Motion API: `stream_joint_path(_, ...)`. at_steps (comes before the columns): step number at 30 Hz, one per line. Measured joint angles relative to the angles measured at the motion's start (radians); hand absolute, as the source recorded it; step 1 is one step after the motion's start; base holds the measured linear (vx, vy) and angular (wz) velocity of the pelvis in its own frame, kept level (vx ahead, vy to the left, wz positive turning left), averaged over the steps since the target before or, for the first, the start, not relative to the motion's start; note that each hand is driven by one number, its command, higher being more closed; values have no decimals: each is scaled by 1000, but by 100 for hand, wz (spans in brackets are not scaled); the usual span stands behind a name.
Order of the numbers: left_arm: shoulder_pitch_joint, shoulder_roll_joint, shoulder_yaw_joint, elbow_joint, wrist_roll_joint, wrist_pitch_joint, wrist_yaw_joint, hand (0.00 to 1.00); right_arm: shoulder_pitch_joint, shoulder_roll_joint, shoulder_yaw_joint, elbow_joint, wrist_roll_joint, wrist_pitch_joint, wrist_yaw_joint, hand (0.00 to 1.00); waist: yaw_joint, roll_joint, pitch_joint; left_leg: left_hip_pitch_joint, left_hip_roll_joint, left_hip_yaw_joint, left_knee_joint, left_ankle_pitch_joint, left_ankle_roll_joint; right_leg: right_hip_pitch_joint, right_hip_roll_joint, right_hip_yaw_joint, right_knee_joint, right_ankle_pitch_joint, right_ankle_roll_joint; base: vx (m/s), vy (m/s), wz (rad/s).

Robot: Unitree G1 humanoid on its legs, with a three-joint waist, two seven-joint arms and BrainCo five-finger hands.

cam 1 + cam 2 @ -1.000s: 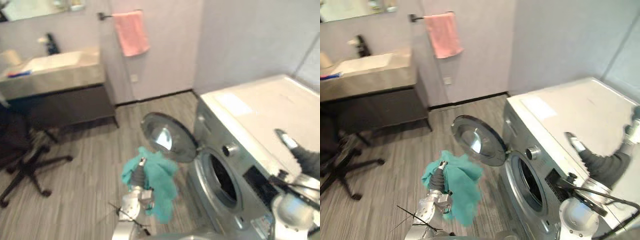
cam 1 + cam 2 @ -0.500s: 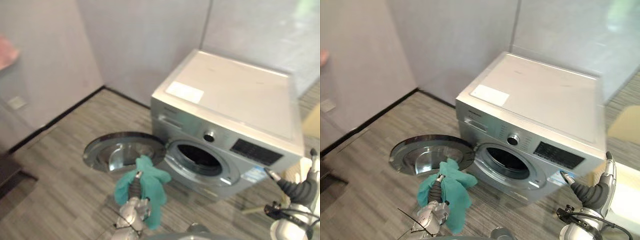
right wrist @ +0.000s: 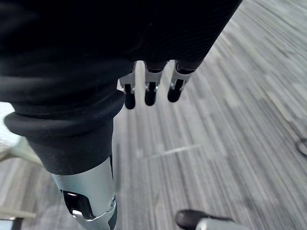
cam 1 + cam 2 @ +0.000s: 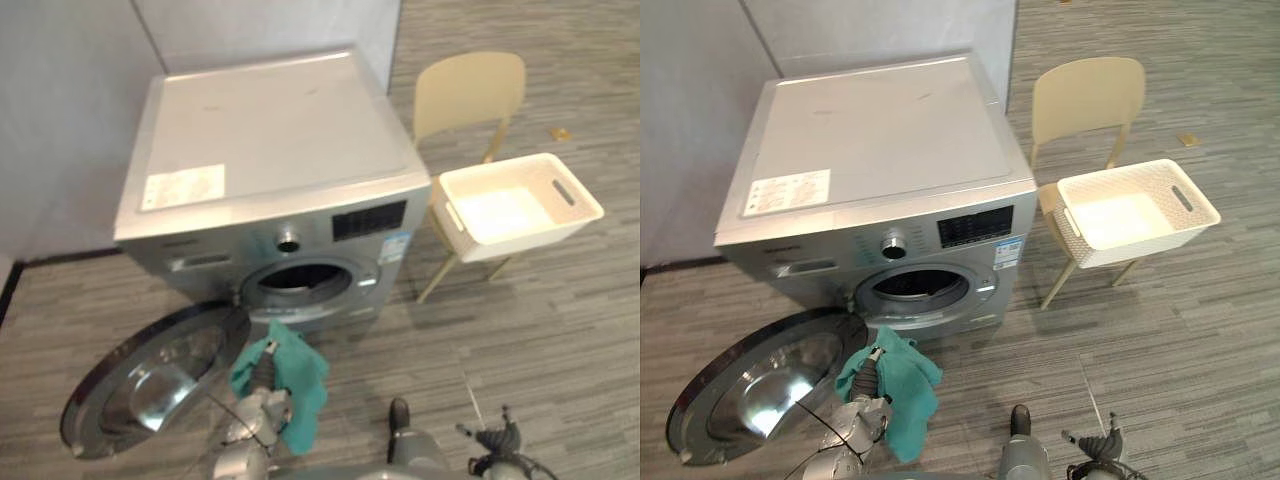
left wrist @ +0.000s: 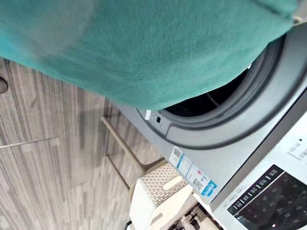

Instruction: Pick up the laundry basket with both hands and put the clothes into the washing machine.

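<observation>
The whole view has been swung round since half a second ago: the washing machine (image 4: 270, 130), seen then at an angle, is now faced almost front-on in the upper left of the frame. A white laundry basket (image 4: 520, 232) has been brought into view at the right of the frame. It is set on the seat of a pale chair (image 4: 468, 90) just beside the machine, and no clothes can be made out inside it.

The round door (image 4: 150, 380) is swung fully open towards the lower left of the frame, and the dark drum opening (image 4: 297, 282) is exposed. As before, a teal cloth (image 4: 902, 395) is gripped in the left hand (image 4: 871, 366), low in the frame, just in front of and below the opening and beside the door's edge. The cloth is outside the drum. The fingers of that hand are closed on it.

The right hand (image 3: 149, 93), seen raised at the lower right earlier, is now found lower, at the bottom edge. Its fingers are held straight and relaxed above the grey plank floor (image 3: 230, 120), and nothing is held in them.
</observation>
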Motion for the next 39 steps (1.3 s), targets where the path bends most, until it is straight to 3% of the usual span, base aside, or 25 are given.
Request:
stream_joint_path(4, -22, -3, 22, 80, -13, 27, -1, 100, -29, -13, 6, 156, 165, -37, 40, 0, 2, -2, 1, 31, 55, -21, 14, 16, -24, 56, 56, -26, -29, -10, -16, 82, -141, 1)
stream_joint_path(6, -8, -6, 47, 103, -46, 28, 4, 100, -43, -36, 42, 200, 201, -39, 49, 0, 10, -9, 5, 23, 100, -29, 114, 23, -6, 96, 85, -16, -60, -17, -28, 69, -158, -21)
stream_joint_path(7, 6, -6, 62, 103, -64, 30, 9, 100, -49, -53, 82, 218, 207, -38, 63, 0, 20, -19, 12, 4, 125, -56, 204, 40, 62, 121, 92, -6, -73, -23, -37, 43, -111, -28)
stream_joint_path(8, 10, -6, 62, 103, -76, 29, 9, 100, -49, -60, 104, 218, 207, -39, 69, 0, 24, -24, 17, -11, 140, -76, 261, 58, 96, 136, 95, 0, -78, -27, -43, 59, -131, -24)
stream_joint_path(9, 17, -3, 63, 104, -83, 29, 9, 100, -49, -81, 154, 218, 207, -39, 82, 0, 27, -27, 25, -58, 169, -138, 379, 109, 162, 166, 101, 7, -92, -42, -58, 87, -73, -13)
stream_joint_path(10, 20, 2, 62, 106, -93, 29, 10, 100, -59, -100, 193, 216, 206, -40, 86, 0, 30, -35, 38, -130, 188, -220, 498, 141, 157, 194, 99, 23, -112, -51, -68, 109, -51, -11)
stream_joint_path(12, 7, -5, 46, 117, -97, 29, 10, 100, -73, -113, 213, 217, 205, -41, 93, 0, 47, -34, 52, -194, 145, -279, 552, 44, 113, 206, 84, 40, -112, -61, -69, 127, 60, -10)
stream_joint_path(13, -18, -4, 6, 124, -94, 29, 12, 100, -88, -121, 235, 220, 204, -41, 104, 0, 60, -47, 65, -258, 68, -297, 520, -5, 100, 206, 55, 46, -112, -64, -64, 125, 58, -7)
stream_joint_path(15, -37, -4, -24, 126, -89, 26, 18, 100, -111, -134, 268, 243, 203, -44, 108, 0, 70, -57, 81, -289, -8, -282, 399, -4, 97, 203, 34, 58, -109, -61, -62, 98, 70, -21)
stream_joint_path(16, -53, -5, -47, 143, -84, 25, 22, 100, -120, -150, 289, 246, 202, -47, 113, 0, 79, -47, 85, -283, -46, -274, 236, 22, 72, 199, 39, 66, -114, -55, -47, 107, 124, -55)
stream_joint_path(17, -68, -3, -79, 159, -82, 21, 31, 100, -131, -164, 296, 256, 202, -56, 121, 0, 83, -22, 86, -263, -62, -277, 100, 82, 134, 201, 63, 79, -128, -53, -29, 117, 141, -53)
stream_joint_path(18, -86, 3, -94, 180, -80, 19, 33, 100, -145, -156, 305, 264, 202, -56, 120, 0, 83, -38, 93, -249, -71, -267, 86, 89, 123, 209, 53, 84, -137, -48, -18, 118, 99, -27)
stream_joint_path(19, -107, 23, -125, 197, -70, 18, 36, 100, -149, -141, 323, 252, 202, -64, 118, 0, 73, -71, 94, -245, -107, -267, 50, 91, 122, 199, 31, 67, -130, -56, 1, 173, 99, 8)
stream_joint_path(23, -160, 46, -265, 219, -16, 23, 18, 100, -169, -140, 327, 252, 201, -69, 120, 0, 71, -83, 104, -218, -146, -254, 55, 70, 148, 74, -40, 56, 202, -180, 38, 196, 120, 6)
stream_joint_path(25, -166, 54, -306, 219, 3, 26, 7, 100, -185, -147, 337, 249, 202, -75, 121, 0, 69, -68, 112, -178, -144, -275, 46, 70, 153, 30, -64, 57, 335, -196, 22, 180, 8, 7)
stream_joint_path(27, -184, 60, -312, 220, 4, 25, 9, 100, -192, -148, 376, 241, 203, -79, 121, 0, 68, -69, 111, -165, -142, -315, 38, 69, 153, 24, -77, 59, 349, -241, 28, 158, -141, 48)
stream_joint_path(29, -207, 64, -315, 221, 3, 22, 9, 100, -210, -124, 399, 244, 204, -78, 121, 0, 72, -78, 109, -172, -139, -343, 39, 68, 143, 16, -109, 54, 317, -235, 29, 122, -190, 57)
stream_joint_path(30, -218, 75, -321, 220, 3, 15, 9, 100, -215, -100, 429, 250, 199, -75, 123, 0, 83, -102, 107, -174, -147, -352, 44, 68, 120, 17, -140, 29, 254, -180, 33, 97, -290, 33)
stream_joint_path(31, -221, 85, -320, 224, 2, 15, 10, 100, -231, -92, 470, 256, 199, -76, 127, 0, 89, -118, 109, -190, -144, -365, 61, 63, 98, 18, -147, 30, 235, -177, 96, 78, -331, 22)
stream_joint_path(33, -228, 82, -315, 223, -2, 15, 12, 100, -272, -92, 526, 263, 199, -75, 127, 0, 90, -88, 118, -243, -96, -387, 73, 82, 67, 0, -107, 2, 216, -178, 78, 29, -303, 11)
stream_joint_path(36, -291, 65, -293, 222, -55, 14, 30, 100, -319, -94, 586, 263, 202, -74, 127, 0, 89, -69, 165, -323, -60, -458, 71, 116, 28, -56, -66, -62, 247, -181, 47, -49, -286, 39)
stream_joint_path(39, -445, 44, -291, 221, -152, -7, 78, 100, -381, -97, 620, 245, 227, -76, 119, 0, 81, -106, 254, -431, -66, -532, 76, 160, 15, -159, -93, -139, 372, -227, 4, -146, -175, 75)
